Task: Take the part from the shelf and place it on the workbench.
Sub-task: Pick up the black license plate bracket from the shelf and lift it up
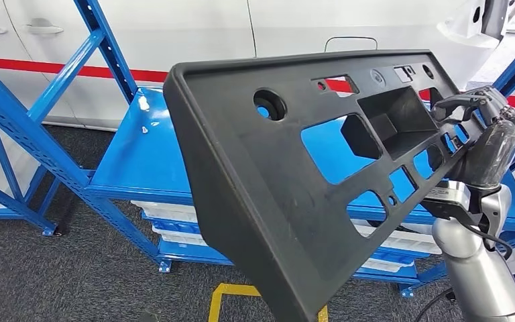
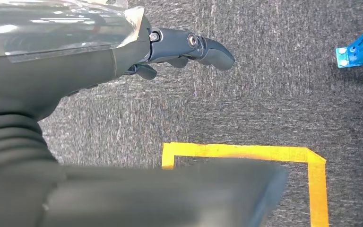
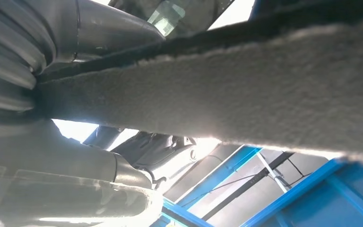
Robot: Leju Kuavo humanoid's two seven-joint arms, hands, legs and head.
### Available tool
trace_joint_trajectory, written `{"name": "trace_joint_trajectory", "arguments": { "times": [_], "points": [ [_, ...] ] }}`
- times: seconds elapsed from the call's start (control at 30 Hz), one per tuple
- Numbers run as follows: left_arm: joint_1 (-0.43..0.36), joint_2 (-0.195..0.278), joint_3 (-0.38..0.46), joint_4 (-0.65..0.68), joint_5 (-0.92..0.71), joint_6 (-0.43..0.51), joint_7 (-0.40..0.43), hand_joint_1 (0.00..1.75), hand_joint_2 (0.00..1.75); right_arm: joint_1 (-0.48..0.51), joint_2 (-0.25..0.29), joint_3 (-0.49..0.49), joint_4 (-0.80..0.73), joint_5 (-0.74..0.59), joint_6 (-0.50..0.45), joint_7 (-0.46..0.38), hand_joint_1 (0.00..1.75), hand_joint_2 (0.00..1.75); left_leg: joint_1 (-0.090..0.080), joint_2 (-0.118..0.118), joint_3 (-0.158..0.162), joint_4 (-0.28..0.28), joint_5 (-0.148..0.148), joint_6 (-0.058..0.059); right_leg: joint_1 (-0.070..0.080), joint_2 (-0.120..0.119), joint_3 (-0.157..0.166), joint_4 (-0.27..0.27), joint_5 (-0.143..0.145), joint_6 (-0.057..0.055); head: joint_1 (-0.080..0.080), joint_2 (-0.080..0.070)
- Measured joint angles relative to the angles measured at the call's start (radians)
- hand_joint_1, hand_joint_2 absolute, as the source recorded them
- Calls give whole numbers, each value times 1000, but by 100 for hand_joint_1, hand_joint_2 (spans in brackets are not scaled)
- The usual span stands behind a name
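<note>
Head view, read left to right: blue shelf point(image 1: 141, 147) stands at the left and runs behind the scene; its steel deck is bare where visible, with white trays on the lower tier. Centre frame is the part point(image 1: 295, 181), a long black plastic panel with several cut-outs and a recessed pocket. It is lifted clear of the shelf, tilted, near end low toward the camera, far end high at the right. At that far end the right hand point(image 1: 486, 131) grips the panel's edge, fingers hooked over the rim and the thumb side beneath.

Left wrist view shows the left hand point(image 2: 123, 56) above grey carpet and a yellow floor marking point(image 2: 246, 152), dark fingers point(image 2: 208, 49) extended. A blurred dark shape close to the camera is the hand's own thumb. The hand holds nothing.

Right wrist view confirms the panel edge point(image 3: 246, 85) running across the hand point(image 3: 66, 184).

Risks, as judged:
- The panel is long, with one confirmed grip at its end. It could pivot or slip under its own weight.
- Turning toward the workbench, the low end may strike the shelf upright.
</note>
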Motion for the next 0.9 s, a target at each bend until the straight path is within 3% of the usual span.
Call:
{"name": "trace_joint_trajectory", "arguments": {
  "times": [0.9],
  "points": [
    [-5, 7, 54, -1, 51, -1, -50, 0, 175, -31, 29, 8, 18, -14, -41, -17, 175, 175, 0, 0, 0, 0, 0, 0, 0, 0, 0, 0, 0, 0, 0, 0]
  ]
}}
